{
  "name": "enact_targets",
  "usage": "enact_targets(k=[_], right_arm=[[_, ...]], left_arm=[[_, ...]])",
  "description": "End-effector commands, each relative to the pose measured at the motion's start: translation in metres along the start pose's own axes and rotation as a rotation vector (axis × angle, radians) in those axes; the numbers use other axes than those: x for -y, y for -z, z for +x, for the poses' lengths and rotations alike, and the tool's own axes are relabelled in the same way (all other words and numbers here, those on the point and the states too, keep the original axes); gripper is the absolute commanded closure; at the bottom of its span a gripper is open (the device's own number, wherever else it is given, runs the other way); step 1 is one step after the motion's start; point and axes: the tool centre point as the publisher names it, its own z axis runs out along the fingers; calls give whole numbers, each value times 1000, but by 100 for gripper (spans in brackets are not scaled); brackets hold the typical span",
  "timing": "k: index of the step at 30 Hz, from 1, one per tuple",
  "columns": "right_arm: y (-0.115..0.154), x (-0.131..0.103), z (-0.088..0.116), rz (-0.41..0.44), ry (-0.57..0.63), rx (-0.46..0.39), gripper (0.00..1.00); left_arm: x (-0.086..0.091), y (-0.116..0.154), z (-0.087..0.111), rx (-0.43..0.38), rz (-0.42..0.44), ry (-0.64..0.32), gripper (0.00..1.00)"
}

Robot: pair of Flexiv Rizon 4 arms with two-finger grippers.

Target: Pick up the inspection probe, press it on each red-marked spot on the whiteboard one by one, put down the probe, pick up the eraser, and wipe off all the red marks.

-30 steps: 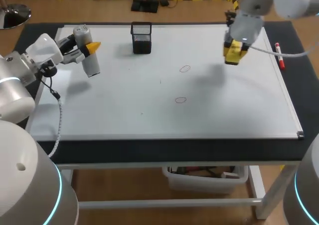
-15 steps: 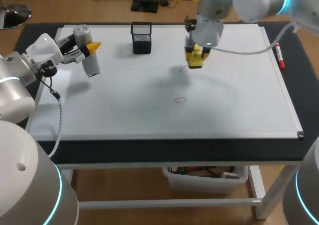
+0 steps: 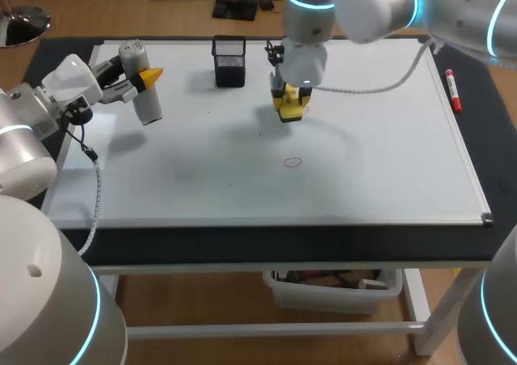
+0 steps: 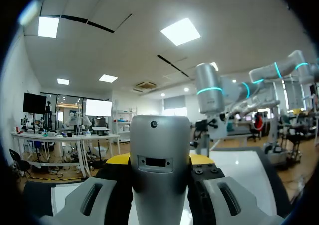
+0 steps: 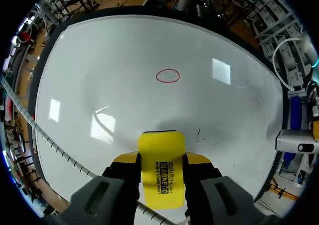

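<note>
My left gripper hangs over the whiteboard's far left corner, shut on the grey inspection probe. In the left wrist view the probe stands upright between the fingers. My right gripper reaches past the middle and is shut on the yellow eraser, low at the board. A red oval mark lies nearer the front. In the right wrist view the eraser sits between the fingers, with the red oval ahead of it on the board.
A black mesh pen holder stands at the back of the board, just left of the right gripper. A red marker lies by the board's right edge. A cable trails from the left arm along the board's left side.
My right arm has swept left across the back of the board with the eraser, onto the spot where a second red oval showed. The left arm and probe have stayed still.
</note>
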Motion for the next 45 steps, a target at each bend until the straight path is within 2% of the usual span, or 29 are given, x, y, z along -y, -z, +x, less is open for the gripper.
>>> enact_targets(k=[1,8,22,38,45], right_arm=[[-9,10,-2,-8,4,-5,100],[-19,17,0,13,4,9,100],[-29,26,10,2,-3,-2,100],[-37,31,41,-13,-54,-19,100],[-35,34,62,-7,-91,-25,100]], left_arm=[[0,0,-1,-4,3,0,100],[0,0,-1,-4,3,0,100],[0,0,-1,-4,3,0,100],[0,0,-1,-4,3,0,100],[0,0,-1,-4,3,0,100]])
